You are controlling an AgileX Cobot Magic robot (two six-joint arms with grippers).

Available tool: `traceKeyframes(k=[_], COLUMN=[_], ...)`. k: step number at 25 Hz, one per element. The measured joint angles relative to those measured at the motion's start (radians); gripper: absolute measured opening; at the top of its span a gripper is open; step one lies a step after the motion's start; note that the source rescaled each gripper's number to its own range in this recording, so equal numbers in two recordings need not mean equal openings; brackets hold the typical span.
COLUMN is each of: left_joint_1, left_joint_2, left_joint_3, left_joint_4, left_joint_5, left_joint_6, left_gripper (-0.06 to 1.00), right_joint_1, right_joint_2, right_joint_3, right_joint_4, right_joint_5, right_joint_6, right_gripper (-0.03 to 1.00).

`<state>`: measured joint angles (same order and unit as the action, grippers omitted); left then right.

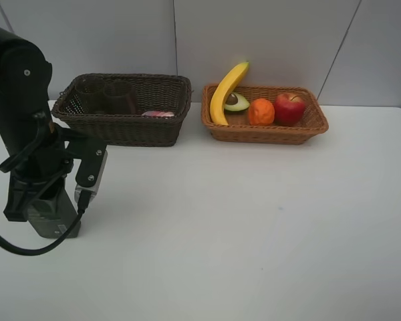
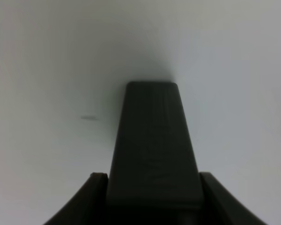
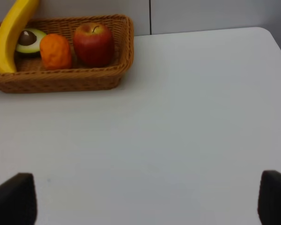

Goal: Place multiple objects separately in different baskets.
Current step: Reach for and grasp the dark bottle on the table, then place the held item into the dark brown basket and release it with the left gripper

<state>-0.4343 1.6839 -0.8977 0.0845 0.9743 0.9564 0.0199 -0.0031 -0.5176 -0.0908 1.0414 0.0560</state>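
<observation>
My left gripper [image 1: 45,200] points down near the table's left edge, shut on the dark green pump bottle [image 1: 53,217]. In the left wrist view the bottle [image 2: 152,140] runs out from between both fingers [image 2: 91,197] toward the table; whether it touches I cannot tell. The dark brown basket [image 1: 127,127] holds two translucent cups [image 1: 107,97] and the pink bottle [image 1: 158,114]. The light basket [image 1: 267,132] holds the banana [image 1: 226,90], avocado [image 1: 236,101], orange [image 1: 260,112] and apple [image 1: 289,108]. My right gripper [image 3: 140,206] is open over bare table, its fingertips [image 3: 14,199] far apart.
The white table [image 1: 254,221] runs wide in front of both baskets. A grey wall stands right behind them. The left arm's black body [image 1: 20,100] rises at the far left. The table's right rear corner [image 3: 267,35] is rounded.
</observation>
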Motion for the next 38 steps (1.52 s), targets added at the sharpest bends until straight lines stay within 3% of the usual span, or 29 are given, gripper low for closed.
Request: traceKeyframes(k=[9, 23, 30, 38], left_joint_1=[0.000, 0.000, 0.000, 0.000], left_joint_2=[-0.004, -0.009, 0.018, 0.071], left_joint_3=[-0.171, -0.424, -0.547, -0.586], left_joint_4=[-0.002, -0.075, -0.085, -0.085], left_joint_5=[0.207, 0.229, 0.143, -0.134], left_joint_6=[0.000, 0.000, 0.000, -0.005], left_gripper=[0.52, 0.52, 0.52, 0.52], right_joint_1=[0.000, 0.000, 0.000, 0.000], right_joint_2=[0.000, 0.000, 0.000, 0.000], right_joint_3=[0.000, 0.000, 0.000, 0.000], right_joint_4=[0.000, 0.000, 0.000, 0.000], right_joint_5=[0.000, 0.000, 0.000, 0.000], right_joint_6=[0.000, 0.000, 0.000, 0.000], right_gripper=[1.00, 1.00, 1.00, 1.00])
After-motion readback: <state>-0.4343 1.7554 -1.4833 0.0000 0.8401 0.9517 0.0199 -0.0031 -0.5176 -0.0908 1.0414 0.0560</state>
